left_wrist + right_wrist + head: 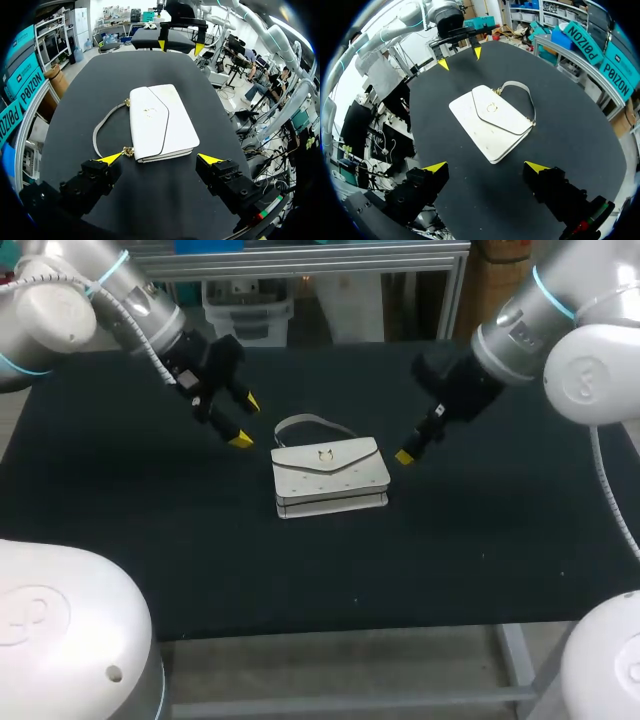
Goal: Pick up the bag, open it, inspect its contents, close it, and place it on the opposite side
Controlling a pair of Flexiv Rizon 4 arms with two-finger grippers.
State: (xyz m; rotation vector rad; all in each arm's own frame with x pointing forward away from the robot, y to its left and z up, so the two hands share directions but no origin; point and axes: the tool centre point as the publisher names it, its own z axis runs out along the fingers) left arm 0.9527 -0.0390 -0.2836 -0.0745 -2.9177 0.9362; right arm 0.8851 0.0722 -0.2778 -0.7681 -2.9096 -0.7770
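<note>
Left tool (245, 421) spread, empty, hanging just off the left end of the bag (330, 477). Bag lies flat mid-counter (150, 540), flap shut, strap (300, 419) on the far side, long axis left-right, one short end toward each tool. Right tool (486, 167) also spread, empty, just off the right end and seemingly the nearer.

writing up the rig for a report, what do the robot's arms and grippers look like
The left arm and right arm are glossy white-grey rounded shells with thin teal rings at the joints and pale cables alongside. The left gripper and right gripper are black, blocky, with two fingers ending in bright yellow wedge tips.
</note>
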